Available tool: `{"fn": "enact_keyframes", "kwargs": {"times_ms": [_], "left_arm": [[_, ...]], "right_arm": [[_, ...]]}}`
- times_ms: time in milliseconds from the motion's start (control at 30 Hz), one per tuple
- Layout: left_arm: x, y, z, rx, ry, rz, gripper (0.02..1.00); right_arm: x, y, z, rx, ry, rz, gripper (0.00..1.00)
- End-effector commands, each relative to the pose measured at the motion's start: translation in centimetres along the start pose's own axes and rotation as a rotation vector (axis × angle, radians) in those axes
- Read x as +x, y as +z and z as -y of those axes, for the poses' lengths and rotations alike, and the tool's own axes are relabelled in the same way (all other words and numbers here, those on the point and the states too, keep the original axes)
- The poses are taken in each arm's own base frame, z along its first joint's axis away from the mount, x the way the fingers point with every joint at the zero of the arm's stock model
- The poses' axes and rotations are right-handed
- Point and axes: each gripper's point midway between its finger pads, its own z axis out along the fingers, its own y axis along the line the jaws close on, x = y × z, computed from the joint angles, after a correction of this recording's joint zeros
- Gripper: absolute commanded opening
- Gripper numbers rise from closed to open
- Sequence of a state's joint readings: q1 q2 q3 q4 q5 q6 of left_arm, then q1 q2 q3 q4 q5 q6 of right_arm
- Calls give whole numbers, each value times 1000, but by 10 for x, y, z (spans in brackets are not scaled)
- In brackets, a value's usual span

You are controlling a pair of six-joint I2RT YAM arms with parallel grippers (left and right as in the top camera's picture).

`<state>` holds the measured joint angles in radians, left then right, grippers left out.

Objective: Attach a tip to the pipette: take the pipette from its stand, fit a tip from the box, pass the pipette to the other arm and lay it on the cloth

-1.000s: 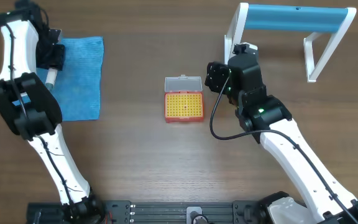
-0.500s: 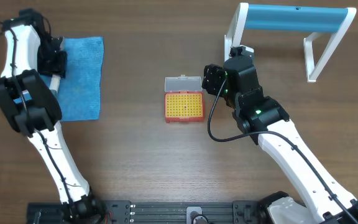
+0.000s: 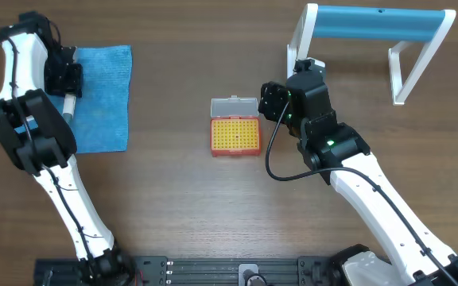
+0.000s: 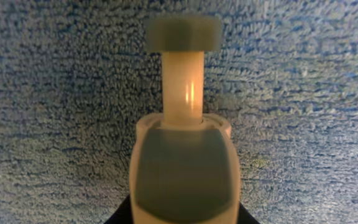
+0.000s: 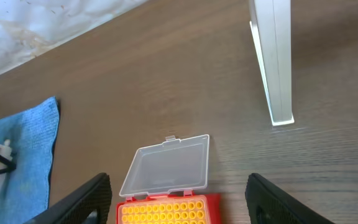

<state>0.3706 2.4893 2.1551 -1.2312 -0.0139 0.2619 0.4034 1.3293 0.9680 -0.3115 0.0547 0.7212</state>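
Bright, even overhead light covers the wooden surface (image 3: 173, 199), leaving only faint soft shadows beside the stand (image 3: 376, 24) and tip box (image 3: 235, 135), while a warm glare streak marks the blurred, close-up pipette (image 4: 183, 87) against the cloth (image 4: 55, 93).

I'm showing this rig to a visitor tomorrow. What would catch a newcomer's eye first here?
Probably the bright blue cloth at the table's far left, where the left claw holds the white pipette over it. Next comes the orange tip box with its clear lid open, mid-table, beside the open, empty right claw. The white stand with its blue bar sits at the far right.
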Motion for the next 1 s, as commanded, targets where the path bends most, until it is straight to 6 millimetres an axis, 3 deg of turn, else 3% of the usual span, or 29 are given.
{"fn": "enact_keyframes", "kwargs": {"times_ms": [33,300,433,533,700,800,900,1000], "left_arm": [[-2,6,4,28,-22,-2,801],[9,3,7,38,-22,-47,908],[19,-18,7,39,-24,-62,908],[17,-54,6,26,-24,-12,908],[28,-141,8,-3,-47,104,912],[58,-197,17,-3,-123,152,912],[94,-232,29,-2,-124,144,915],[112,-268,49,32,-104,241,915]], "right_arm": [[-8,-4,-6,-6,10,27,700],[-8,-4,-5,-4,21,26,700],[-8,-4,-5,-4,21,27,700],[-10,-6,-4,0,21,34,700],[-27,-25,-6,-24,2,94,700],[-43,-51,-8,-50,-37,158,700],[-46,-74,-2,-42,-56,177,700],[-42,-96,11,-16,-48,169,700]]}}
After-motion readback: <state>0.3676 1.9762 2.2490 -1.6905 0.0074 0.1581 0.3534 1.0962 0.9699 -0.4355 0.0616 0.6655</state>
